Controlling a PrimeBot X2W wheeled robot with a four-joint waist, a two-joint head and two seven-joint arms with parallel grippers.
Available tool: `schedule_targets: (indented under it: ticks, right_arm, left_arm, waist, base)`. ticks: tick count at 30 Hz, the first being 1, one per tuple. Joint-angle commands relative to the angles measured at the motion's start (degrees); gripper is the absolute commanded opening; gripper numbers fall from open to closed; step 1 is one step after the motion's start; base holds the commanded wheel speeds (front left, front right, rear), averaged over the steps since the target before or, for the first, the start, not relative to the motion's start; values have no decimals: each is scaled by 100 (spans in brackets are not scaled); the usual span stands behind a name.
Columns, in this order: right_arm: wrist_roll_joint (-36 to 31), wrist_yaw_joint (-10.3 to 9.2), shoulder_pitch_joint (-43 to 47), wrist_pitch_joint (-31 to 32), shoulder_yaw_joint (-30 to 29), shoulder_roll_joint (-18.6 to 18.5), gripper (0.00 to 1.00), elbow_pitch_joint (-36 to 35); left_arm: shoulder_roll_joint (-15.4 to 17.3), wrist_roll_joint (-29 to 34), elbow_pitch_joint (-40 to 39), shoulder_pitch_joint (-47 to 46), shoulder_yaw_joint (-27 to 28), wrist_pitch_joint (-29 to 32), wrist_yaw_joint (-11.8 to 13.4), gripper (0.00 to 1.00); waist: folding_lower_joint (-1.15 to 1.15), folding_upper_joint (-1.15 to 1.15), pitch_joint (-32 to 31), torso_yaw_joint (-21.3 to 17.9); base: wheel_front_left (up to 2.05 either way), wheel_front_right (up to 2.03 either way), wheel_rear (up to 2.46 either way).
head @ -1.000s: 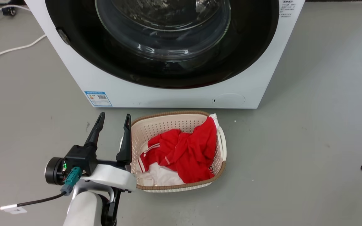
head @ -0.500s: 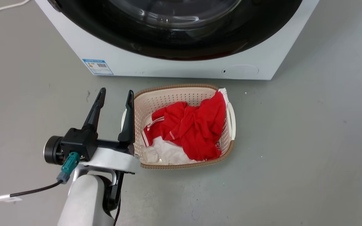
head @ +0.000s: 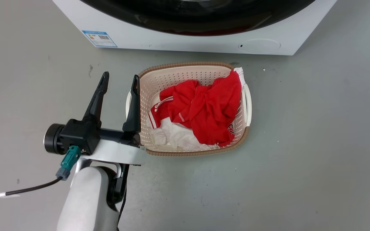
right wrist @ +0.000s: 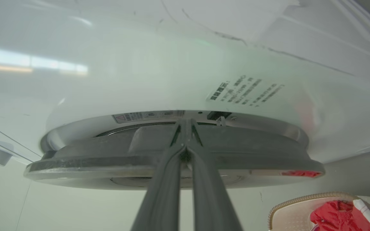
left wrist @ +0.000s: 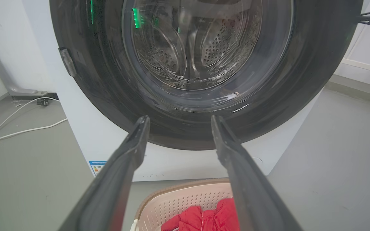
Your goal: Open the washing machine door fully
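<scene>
Two grippers show here. The left gripper point(head: 120, 77) hangs above the grey floor point(head: 300, 160) beside the left side of a perforated basket point(head: 185, 65), its fingers spread wide apart and holding nothing, pointing toward the washing machine point(head: 178, 43). In the left wrist view the washing machine door point(left wrist: 108, 106) faces those fingers and stands ajar from the white front, with the steel drum point(left wrist: 217, 48) visible through its glass bowl. The right gripper point(right wrist: 185, 123) has its fingers pressed together, their tips at the gap between the door's grey rim and the machine's front; whether they touch it I cannot tell. The basket sits on the floor just before the machine, holding a red garment point(head: 204, 109) over a white one point(head: 175, 136).
</scene>
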Motion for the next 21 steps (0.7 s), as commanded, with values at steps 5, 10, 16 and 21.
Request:
schedule_targets:
  ticks: [5,10,16,21]
  right_arm:
    - [-86,0,-299,175,102,38,0,72]
    - [-92,0,-398,393,164,48,0,18]
    - [-50,0,-415,656,203,67,0,-129]
    - [25,0,-385,926,240,160,0,-290]
  left_arm:
    - [8,2,-73,-129,-14,-15,49,100]
    - [8,24,-91,-164,-11,-15,46,100]
    - [8,37,-111,-196,-24,-15,60,100]
    - [8,37,-102,-211,-27,-15,53,100]
  waist:
    - [-1,0,173,50]
    - [-1,0,263,52]
    - [-1,0,346,39]
    - [-1,0,401,25]
  base:
    - [0,0,0]
    - [0,0,0]
    - [0,0,0]
    - [0,0,0]
